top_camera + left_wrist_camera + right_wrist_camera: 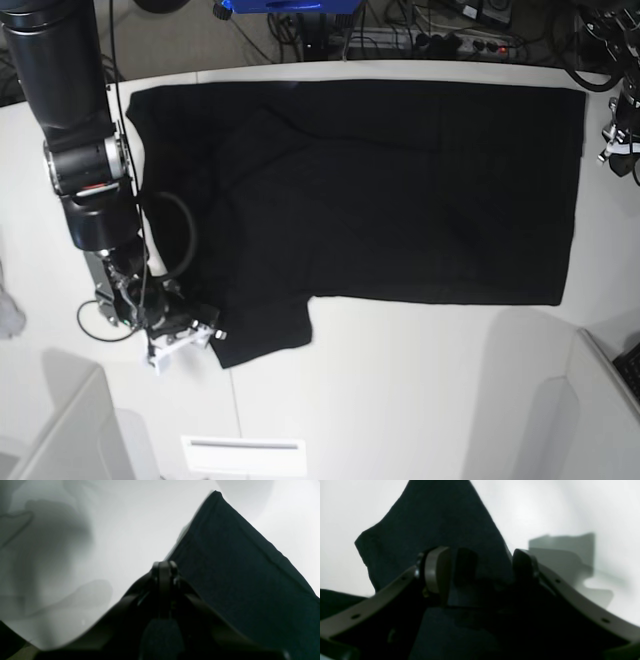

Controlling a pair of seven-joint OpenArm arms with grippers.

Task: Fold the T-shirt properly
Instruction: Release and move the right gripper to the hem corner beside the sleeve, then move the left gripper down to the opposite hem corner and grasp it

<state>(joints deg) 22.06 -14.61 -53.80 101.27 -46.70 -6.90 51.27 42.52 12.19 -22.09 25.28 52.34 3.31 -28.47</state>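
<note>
The T-shirt (400, 190) is spread plain side up on the white desk (420, 380). A sleeve is being approached: the right gripper (480, 567) is parted over its edge, unclamped. The left gripper (165, 567) appears closed, empty. Closing then lifting inward seems required.

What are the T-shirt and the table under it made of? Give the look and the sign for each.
T-shirt: black matte woven or knit cloth, by its soft folds and the stitched hem seen from the left wrist view. Table: a smooth white surface, faintly glossy, with soft shadows; likely laminate or painted board, though that stays open.
</note>
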